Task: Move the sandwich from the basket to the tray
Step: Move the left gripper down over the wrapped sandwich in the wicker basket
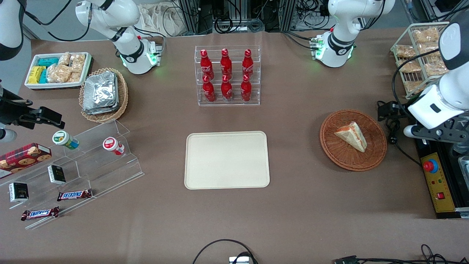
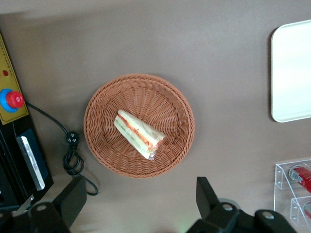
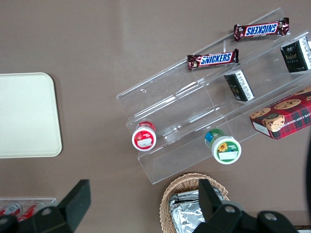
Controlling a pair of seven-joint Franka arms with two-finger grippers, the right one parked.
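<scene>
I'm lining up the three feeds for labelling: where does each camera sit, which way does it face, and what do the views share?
Front view: high above the table, looking down; shows both white arms and the cream-beige rectangular tray.
Left wrist view: above the reddish-brown woven wicker basket, looking down on the triangular white-bread sandwich; the open gripper hangs over the basket.
Right wrist view: looks down on the clear acrylic snack shelf; parked fingers show.
Shared: the tray appears in all three.

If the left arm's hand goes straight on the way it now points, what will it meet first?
Probably the sandwich or the basket around it. The hand hangs open above it, pointing down, though depth is unclear.
</scene>
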